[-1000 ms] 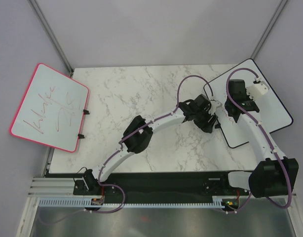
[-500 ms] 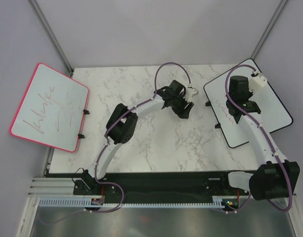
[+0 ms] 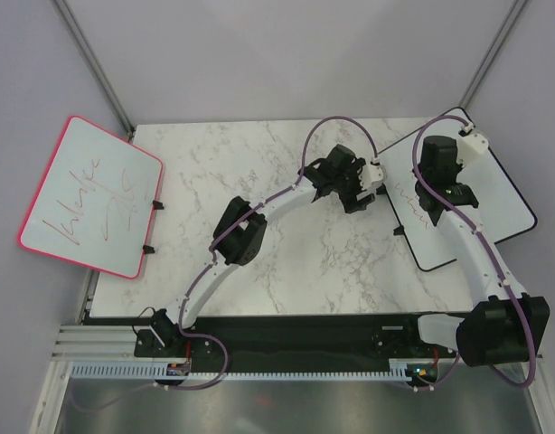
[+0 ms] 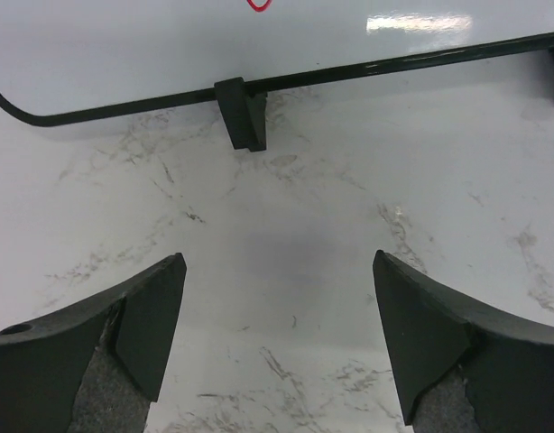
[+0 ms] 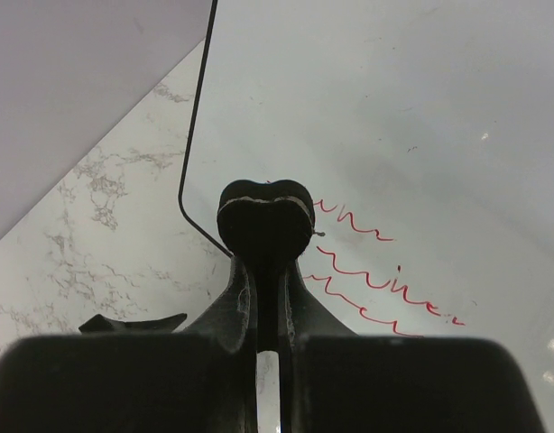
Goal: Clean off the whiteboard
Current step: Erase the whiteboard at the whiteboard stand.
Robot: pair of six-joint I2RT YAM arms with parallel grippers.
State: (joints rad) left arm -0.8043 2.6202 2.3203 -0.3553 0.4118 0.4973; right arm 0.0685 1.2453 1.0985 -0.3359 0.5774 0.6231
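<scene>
Pink edging marks the pink-framed board (image 3: pixel 92 194) at the table's 9 o'clock. It hangs off the left edge of the marble table (image 3: pixel 259 271), and its red scribbles look the same as a second ago.

Next over, my left arm (image 3: pixel 246 240) reaches diagonally toward 1 o'clock. A second ago its wrist sat low against the near-left edge of the target board. Half a second ago it had pulled back toward the table's centre. Now it has swung right again and is still moving, just short of the board's left corner.

The left gripper (image 4: pixel 277 262) has spread since then. Its fingers (image 4: pixel 151 316) stand wide apart over bare marble with nothing between them. The wrist view faces the board's thin black frame and a small black bracket (image 4: pixel 241 113) on that frame.

The whiteboard (image 3: pixel 494 194) lies at the table's 2 to 3 o'clock, turned at an angle and overhanging the right edge. It has not shifted. The orange-red handwriting (image 3: pixel 420 203) sits near the board's left side. The arms covered most of it a second ago, and it now shows in the open, unwiped.

Farthest right, my right arm (image 3: pixel 481 258) runs up from 5 o'clock over the board. Its wrist is a little farther toward 12 than before. The right gripper (image 5: pixel 265 212) has its fingers pressed together, probably with something thin between them, and its tips are near the board's rounded corner, with the writing to the near left of them. I cannot tell whether the tips touch the surface.
</scene>
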